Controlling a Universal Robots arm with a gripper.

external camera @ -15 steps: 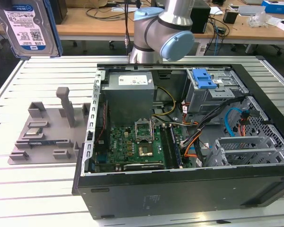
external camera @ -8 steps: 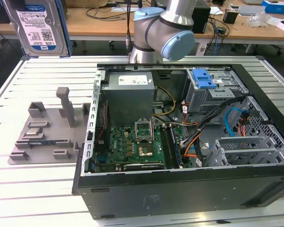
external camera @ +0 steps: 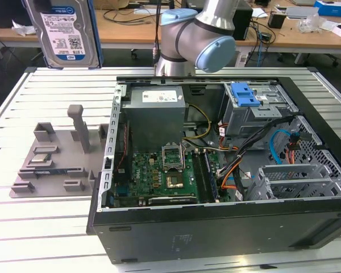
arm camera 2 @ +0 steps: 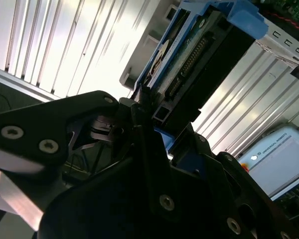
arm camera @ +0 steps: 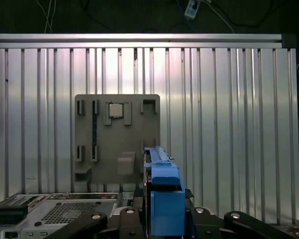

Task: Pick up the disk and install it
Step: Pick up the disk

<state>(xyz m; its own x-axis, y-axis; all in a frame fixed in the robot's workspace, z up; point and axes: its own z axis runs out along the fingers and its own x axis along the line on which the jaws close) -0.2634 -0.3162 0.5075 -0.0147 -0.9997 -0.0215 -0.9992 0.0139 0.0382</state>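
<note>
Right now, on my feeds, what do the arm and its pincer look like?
The arm is built of silver-grey metal tubes with rounded joints, closed by pale blue caps. The pincer is matte black in both wrist views, made of flat angular link plates fastened with small silver screw heads.

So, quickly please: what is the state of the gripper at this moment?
The gripper: closed, holding the disk at its blue bracket.
</note>
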